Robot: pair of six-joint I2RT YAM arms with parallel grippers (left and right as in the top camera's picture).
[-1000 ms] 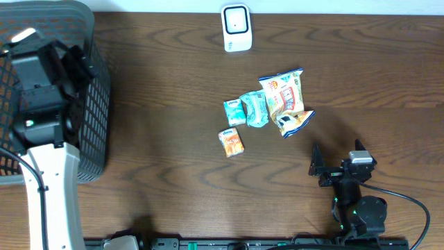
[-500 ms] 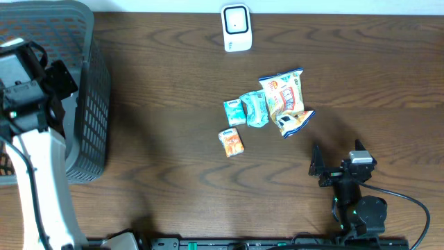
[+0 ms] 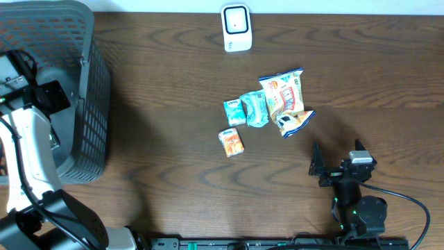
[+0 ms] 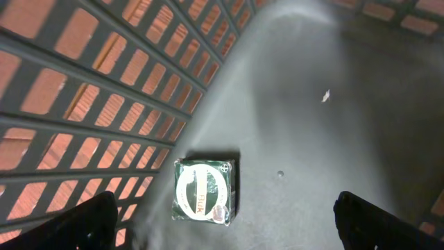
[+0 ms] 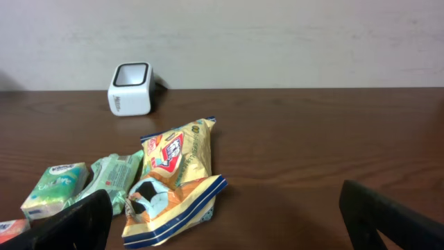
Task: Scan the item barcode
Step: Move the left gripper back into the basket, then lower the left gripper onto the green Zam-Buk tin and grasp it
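Hanging over the basket (image 3: 94,83) at the table's (image 3: 173,160) 9 o'clock edge, the left gripper (image 4: 223,203) has its fingers spread wide and holds nothing. Its wrist view looks down on the grey basket floor, where a dark green box (image 4: 205,191) with a round white label lies flat, close to the lattice wall. The box sits between the two fingers in that view, and neither finger touches it.

The right gripper (image 5: 222,198) hovers at the table's 5 o'clock, also spread wide and empty, with its fingers pointing toward 12 o'clock.

The items lie in a loose cluster near the middle of the table, well apart from both grippers. A snack bag (image 3: 281,90) is at the cluster's 2 o'clock. The snack bag's blue-edged lower end lies folded at 4 o'clock. A green pack (image 3: 255,107) sits at the centre, touching the snack bag. Just beside the green pack, at 9 o'clock, is a tissue pack (image 3: 234,112). An orange pack (image 3: 232,142) lies alone at 7 o'clock, a little apart from the others.

The white scanner (image 3: 236,28) stands upright at the table's 12 o'clock edge, well apart from the cluster. No barcode can be made out on any item.
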